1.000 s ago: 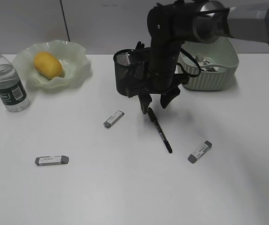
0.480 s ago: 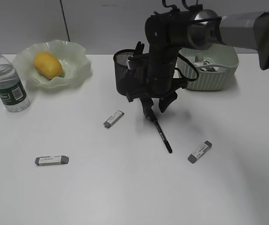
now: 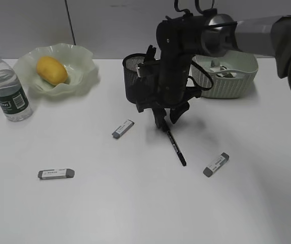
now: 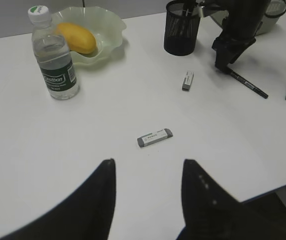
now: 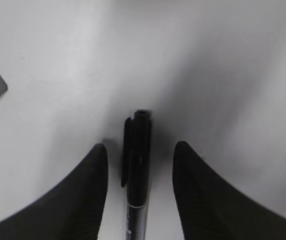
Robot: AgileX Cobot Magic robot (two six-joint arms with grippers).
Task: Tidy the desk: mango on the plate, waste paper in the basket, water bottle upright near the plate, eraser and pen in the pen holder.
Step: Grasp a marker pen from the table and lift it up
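On the white counter my right hand, fingers spread, straddles the pen lying just beside the pen holder, so I should centre before pinching its cap end.

The exterior camera looks down slantwise across the desk; the left wrist camera views it from afar, the right hangs close above the pen, shared by all.

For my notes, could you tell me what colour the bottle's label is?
Dark green with white lettering, clearest on the water bottle in the left wrist view.
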